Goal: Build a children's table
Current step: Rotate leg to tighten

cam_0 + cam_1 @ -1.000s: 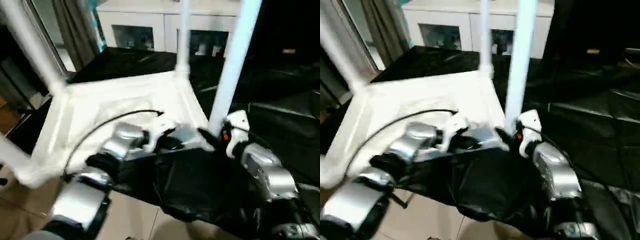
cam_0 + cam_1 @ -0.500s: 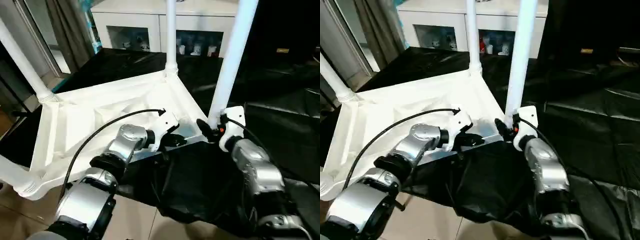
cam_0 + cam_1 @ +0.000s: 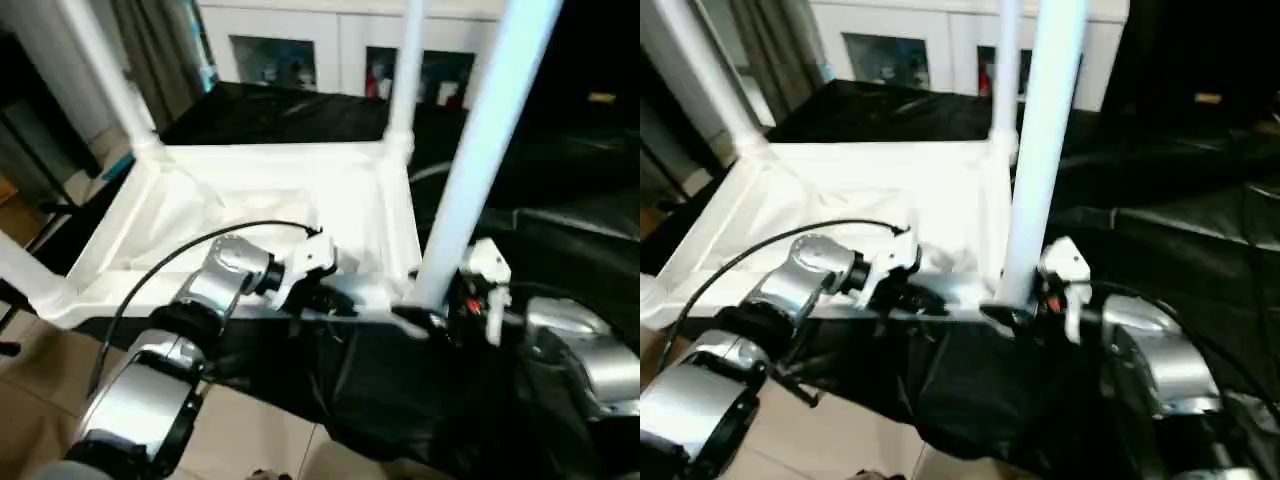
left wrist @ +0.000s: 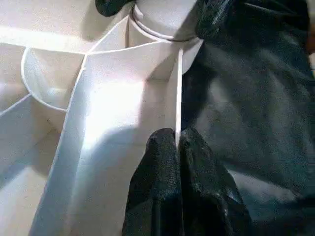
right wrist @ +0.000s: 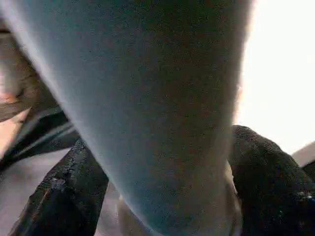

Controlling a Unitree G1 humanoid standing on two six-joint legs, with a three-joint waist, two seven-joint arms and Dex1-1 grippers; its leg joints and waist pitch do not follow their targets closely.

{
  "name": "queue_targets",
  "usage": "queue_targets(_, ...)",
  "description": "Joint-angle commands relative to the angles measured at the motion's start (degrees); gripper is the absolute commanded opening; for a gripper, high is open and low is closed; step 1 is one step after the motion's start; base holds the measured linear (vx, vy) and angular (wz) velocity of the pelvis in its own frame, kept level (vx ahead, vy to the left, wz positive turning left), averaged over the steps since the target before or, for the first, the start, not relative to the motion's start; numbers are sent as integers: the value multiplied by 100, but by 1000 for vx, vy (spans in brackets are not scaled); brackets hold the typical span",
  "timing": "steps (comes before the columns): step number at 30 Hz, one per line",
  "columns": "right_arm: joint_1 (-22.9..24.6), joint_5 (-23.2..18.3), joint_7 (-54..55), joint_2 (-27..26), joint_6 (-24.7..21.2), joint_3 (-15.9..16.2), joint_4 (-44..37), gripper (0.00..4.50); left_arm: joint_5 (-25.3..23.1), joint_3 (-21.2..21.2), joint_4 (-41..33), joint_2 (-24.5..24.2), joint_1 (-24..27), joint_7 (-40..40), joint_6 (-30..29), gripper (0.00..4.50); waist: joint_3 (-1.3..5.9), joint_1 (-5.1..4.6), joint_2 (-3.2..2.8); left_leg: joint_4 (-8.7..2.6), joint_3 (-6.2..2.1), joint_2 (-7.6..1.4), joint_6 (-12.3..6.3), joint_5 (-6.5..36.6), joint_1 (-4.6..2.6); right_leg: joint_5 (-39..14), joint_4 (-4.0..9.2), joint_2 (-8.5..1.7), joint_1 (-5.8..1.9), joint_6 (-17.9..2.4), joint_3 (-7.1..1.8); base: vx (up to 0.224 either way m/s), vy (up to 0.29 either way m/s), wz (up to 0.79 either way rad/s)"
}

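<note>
White tabletop (image 3: 270, 195) lies upside down on the bench (image 3: 560, 230). Left pincer (image 4: 177, 147) clamps its near rim; right pincer (image 5: 157, 196) straddles the upright leg (image 3: 475, 160), maybe gripping, at tabletop's 5 o'clock corner.

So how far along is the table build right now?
Nearly done, it seems. The table top lies upside down with legs standing at its corners. The left hand pinches the top's near rim, and the right hand straddles the base of the near-right leg. Seating cannot be judged; flipping it upright remains.
</note>
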State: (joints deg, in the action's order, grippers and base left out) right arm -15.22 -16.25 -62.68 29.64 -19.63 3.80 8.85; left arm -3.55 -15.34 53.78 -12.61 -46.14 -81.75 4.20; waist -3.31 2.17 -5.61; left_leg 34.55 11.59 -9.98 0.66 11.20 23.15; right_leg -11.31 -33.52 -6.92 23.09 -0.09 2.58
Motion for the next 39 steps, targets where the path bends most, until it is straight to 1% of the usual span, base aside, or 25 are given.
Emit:
queue_targets(1,91,-45,-137,88,-108,76,-84,352,-6,-157,-44,-47,106,-328,-39,0,388,18,153,-345,-102,-315,-1212,230,-161,127,210,-177,-279,-1753,-80,0,0,0)
queue_targets(3,92,-45,-171,103,-122,76,-92,334,-5,-159,-65,-62,119,-346,-46,0,364,15,160,-395,-98,-321,-942,599,-180,-346,257,-170,-273,-1704,-97,0,0,0)
queue_targets(4,86,-44,-183,98,-137,91,-94,334,0,-155,-89,-70,132,-350,-61,0,364,14,162,-401,-94,-318,-890,660,-185,-401,266,-172,-270,-1689,-102,0,0,0)
queue_targets(5,86,-50,-186,90,-160,111,-109,316,9,-148,-123,-72,149,-345,-80,0,356,7,180,-413,-95,-319,-828,690,-182,-423,269,-171,-272,-1667,-108,0,0,0)
queue_targets(7,109,-66,-164,44,-203,156,-154,299,26,-122,-163,-47,176,-276,-110,0,352,4,177,-417,-93,-313,-794,687,-177,-434,271,-174,-269,-1629,-113,0,0,0)
queue_targets(8,139,-77,-142,17,-228,188,-190,299,28,-120,-180,-32,193,-235,-116,0,348,-1,198,-413,-86,-307,-790,684,-174,-421,276,-175,-263,-1610,-118,0,0,0)
queue_targets(12,281,-18,244,-254,-291,269,-218,261,13,-53,-138,89,200,175,-111,0,347,-3,191,-404,-87,-297,-824,588,-157,-325,268,-181,-248,-1573,-115,0,0,0)
queue_targets(14,296,75,565,-440,-249,226,-134,256,-13,-2,-72,166,160,451,-84,0,330,-17,203,-435,-87,-293,-718,809,-175,-626,310,-170,-239,-1521,-112,0,0,0)
queue_targets(16,237,313,1289,-781,-175,124,146,253,-59,70,15,317,85,938,-121,0,299,-62,197,-479,-95,-286,-463,1169,-180,-1152,368,-177,-208,-1397,-129,0,0,0)
queue_targets(17,237,313,1289,-781,-175,124,146,253,-59,70,15,317,85,938,-121,0,287,-76,195,-495,-101,-283,-393,1271,-187,-1314,385,-177,-204,-1363,-127,0,0,0)
queue_targets(18,143,420,1990,-1166,-77,-54,476,249,-98,117,116,484,4,1345,-186,0,285,-80,186,-505,-109,-276,-333,1377,-190,-1475,404,-186,-211,-1321,-126,0,0,0)
queue_targets(19,80,382,2313,-1396,-69,-173,619,247,-98,148,185,596,-43,1544,-216,0,254,-122,153,-538,-126,-260,-163,1629,-186,-1859,433,-189,-196,-1221,-120,0,0,0)
queue_targets(20,43,340,2491,-1534,-78,-247,693,247,-93,168,227,665,-71,1658,-236,0,241,-149,170,-560,-131,-256,-78,1797,-194,-2094,465,-184,-191,-1148,-114,0,0,0)
queue_targets(21,-85,350,3039,-1899,-43,-365,885,246,-99,206,342,870,-150,2026,-211,0,250,-206,160,-584,-166,-257,97,2069,-239,-2339,496,-181,-181,-1007,-116,0,0,0)
queue_targets(22,-92,354,3070,-1918,-40,-370,895,246,-100,207,348,881,-154,2047,-208,0,245,-236,162,-591,-155,-255,121,2126,-252,-2306,511,-170,-152,-1011,-120,0,0,0)
queue_targets(24,-192,377,3367,-2177,-3,-380,1018,246,-81,236,419,1041,-210,2253,-199,0,250,-266,165,-620,-176,-261,118,2156,-235,-2149,516,-167,-194,-1003,-105,0,0,0)
queue_targets(25,-229,390,3461,-2282,21,-361,1058,246,-69,247,448,1109,-234,2334,-192,0,236,-281,164,-625,-161,-251,116,2228,-246,-2153,535,-158,-165,-992,-102,0,0,0)
queue_targets(27,-288,440,3622,-2466,62,-342,1116,246,-58,256,484,1211,-266,2414,-169,0,210,-305,167,-624,-164,-243,109,2481,-286,-2516,589,-177,-138,-910,-111,0,0,0)
queue_targets(28,-292,445,3633,-2482,64,-342,1120,246,-58,257,487,1219,-268,2417,-167,0,207,-316,167,-628,-170,-242,118,2507,-285,-2577,594,-176,-136,-888,-111,0,0,0)
queue_targets(29,-331,506,3670,-2629,159,-351,1169,246,-103,226,530,1277,-295,2417,-62,0,214,-328,115,-643,-192,-248,148,2575,-285,-2638,593,-180,-148,-846,-105,0,0,0)
queue_targets(30,-331,506,3670,-2629,159,-351,1169,246,-103,226,530,1277,-295,2417,-62,0,206,-356,143,-646,-189,-246,173,2696,-293,-2702,612,-174,-116,-814,-102,0,0,0)
queue_targets(31,-343,460,3640,-2687,189,-394,1183,281,-122,213,561,1292,-308,2402,-12,0,204,-370,145,-653,-200,-247,170,2780,-295,-2773,621,-177,-115,-796,-104,0,0,0)
queue_targets(33,-344,321,3563,-2701,153,-498,1159,316,-142,184,582,1278,-313,2340,74,0,199,-369,140,-662,-208,-254,168,2844,-301,-2808,631,-181,-110,-778,-107,0,0,0)
queue_targets(36,-223,253,3089,-2339,90,-355,815,339,-213,103,587,1177,-295,2230,242,0,221,-358,136,-683,-215,-274,117,2659,-269,-2448,603,-184,-156,-840,-108,0,0,0)
queue_targets(39,-47,115,2458,-1846,-90,-244,361,339,-301,72,629,1116,-299,2217,345,0,260,-276,151,-651,-142,-289,-98,2107,-273,-1516,545,-175,-199,-1105,-143,0,0,0)
